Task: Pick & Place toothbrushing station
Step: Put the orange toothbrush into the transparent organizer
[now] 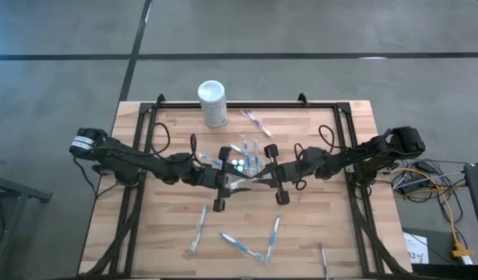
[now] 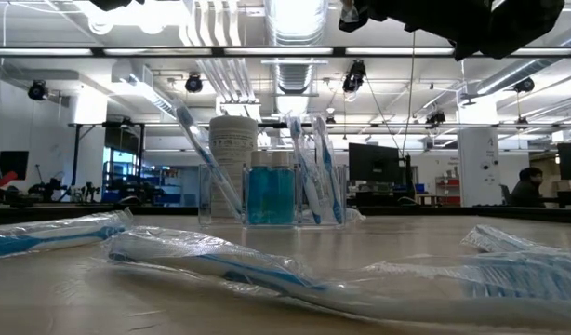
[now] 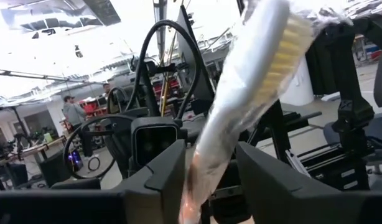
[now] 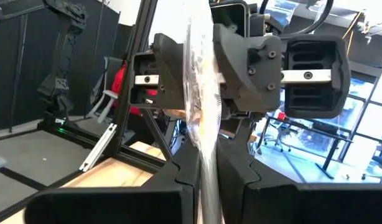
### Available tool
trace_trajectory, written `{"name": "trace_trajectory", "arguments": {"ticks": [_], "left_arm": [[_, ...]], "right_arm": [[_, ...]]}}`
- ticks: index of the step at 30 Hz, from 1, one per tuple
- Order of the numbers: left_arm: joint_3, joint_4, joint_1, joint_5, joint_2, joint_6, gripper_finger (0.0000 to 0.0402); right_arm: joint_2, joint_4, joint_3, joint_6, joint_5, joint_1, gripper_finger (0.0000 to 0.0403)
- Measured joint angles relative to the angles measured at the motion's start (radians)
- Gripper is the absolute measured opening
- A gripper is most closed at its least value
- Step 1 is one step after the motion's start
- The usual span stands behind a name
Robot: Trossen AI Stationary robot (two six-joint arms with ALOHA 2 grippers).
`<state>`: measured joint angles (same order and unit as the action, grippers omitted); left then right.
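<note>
Clear crinkled wrap covered the toothbrush (image 3: 253, 93) that both arms held above the table's middle. From the left, the left gripper (image 1: 220, 183) had its fingers (image 3: 163, 177) spread around the handle, apparently only loosely; whether they truly pinched it I could not tell. The brush stood steeply upright between the two, its bristled head standing past the left fingers. The toothbrushing station (image 1: 245, 161), a see-through holder already carrying upright brushes, stood just behind the grippers, near the white canister (image 1: 212, 103). On the right, the right gripper (image 1: 272, 177) pressed its fingers (image 4: 178, 180) together on the wrapped handle. The slippery wrap could slide in either grip during a handover, dropping the brush among the loose brushes (image 1: 243, 246) or tipping the station.
</note>
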<state>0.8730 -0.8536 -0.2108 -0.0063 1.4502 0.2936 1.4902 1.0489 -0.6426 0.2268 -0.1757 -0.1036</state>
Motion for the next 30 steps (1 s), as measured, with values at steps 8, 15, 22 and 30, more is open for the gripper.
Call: {"name": "trace_trajectory", "arguments": {"ticks": [8,15,22,30], "left_arm": [[0.004,-0.002,0.000,-0.010,0.004,0.012,0.0022],[0.004,0.031,0.000,-0.036,-0.015,0.018,0.0022],[0.002,0.232,-0.020,-0.174,-0.164,-0.017,0.0022],[-0.118,0.285,-0.115,-0.467,-0.295,-0.076,0.0022]], "right_arm": [[0.000,-0.009,0.003,0.007,0.000,-0.001,0.0029],[-0.012,-0.147,-0.007,-0.040,0.076,-0.001,0.0094],[-0.074,-0.335,-0.002,-0.097,0.181,0.000,0.0175],[-0.170,-0.413,0.042,-0.122,0.180,-0.001,0.0194]]}}
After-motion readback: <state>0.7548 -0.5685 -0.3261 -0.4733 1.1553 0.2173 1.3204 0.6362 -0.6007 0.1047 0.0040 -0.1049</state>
